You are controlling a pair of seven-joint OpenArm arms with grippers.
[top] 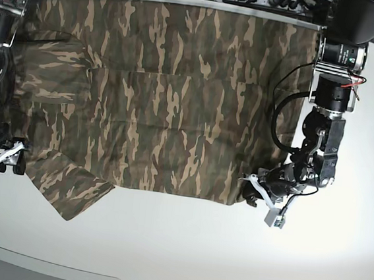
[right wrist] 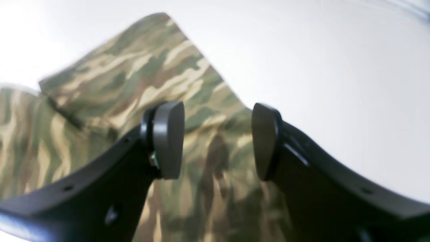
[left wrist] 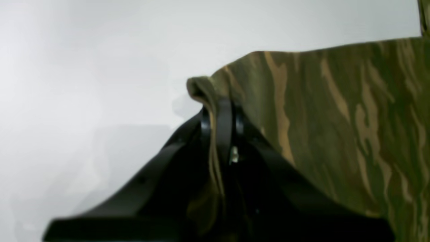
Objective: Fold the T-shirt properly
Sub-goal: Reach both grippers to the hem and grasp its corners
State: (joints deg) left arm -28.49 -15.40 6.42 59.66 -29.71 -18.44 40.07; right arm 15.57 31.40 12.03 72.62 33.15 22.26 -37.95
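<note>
- Base view: we see the T-shirt [top: 164,98] flat across the counter [top: 183,245], one side and its sleeve already folded in, the other not yet.
- Our left fingers [left wrist: 220,111] pinch its hem corner.
- Our right fingers [right wrist: 168,137] gape wide above a sleeve, holding nothing.

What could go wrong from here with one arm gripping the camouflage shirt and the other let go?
1. The left gripper pinches only a small bunch at the edge of the camouflage-print cloth T-shirt; a pull may slip it free.
2. The right gripper is open over the sleeve, holding nothing, so a one-sided pull could drag the shirt askew.
3. The shirt's far edge reaches the white table's back rim and might slide off.
</note>
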